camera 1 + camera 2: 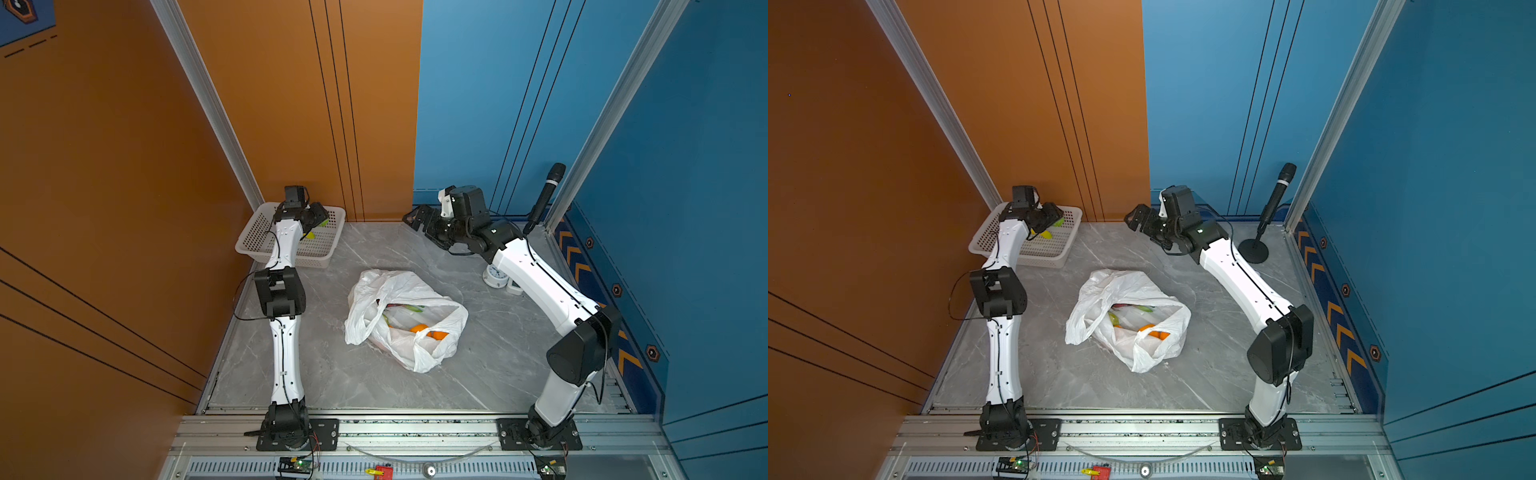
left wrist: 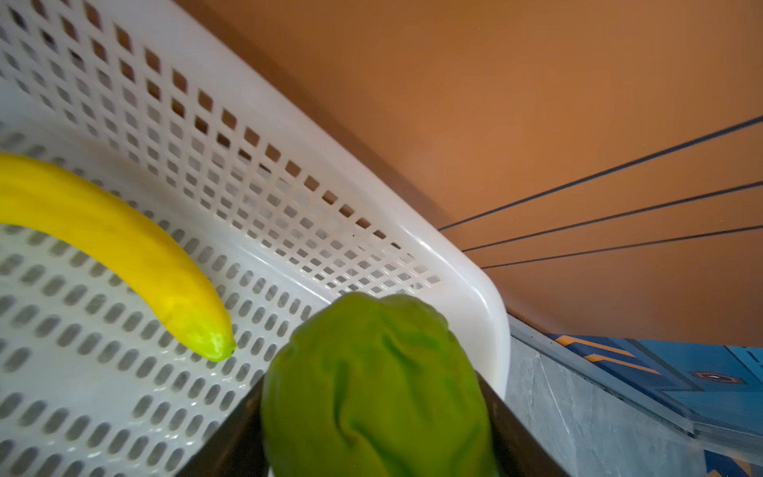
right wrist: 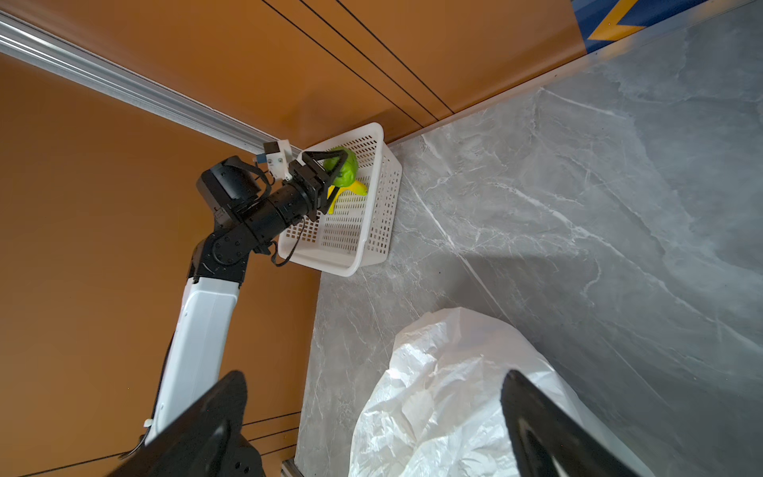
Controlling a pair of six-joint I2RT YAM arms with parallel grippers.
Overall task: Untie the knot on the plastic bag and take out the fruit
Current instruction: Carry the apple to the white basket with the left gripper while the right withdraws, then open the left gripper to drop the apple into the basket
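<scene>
The left pincer [image 3: 340, 165], partly closed around the green fruit [image 2: 371, 384], hangs over a corner of the white basket [image 2: 475, 297] near the banana [image 2: 124, 247]. Released here, the fruit may clip the basket's edge and roll out onto the worktop [image 1: 478, 374]. The right pincer [image 1: 417, 219] gapes wide and empty, away from the plastic bag [image 1: 399, 291]. The bag lies mid-worktop, its mouth open over the oranges [image 1: 419, 328], and unheld that mouth could slump shut.

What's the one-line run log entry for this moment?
left gripper: holding green fruit over basket | right gripper: open, empty, beyond bag | bag: untied, oranges inside
</scene>
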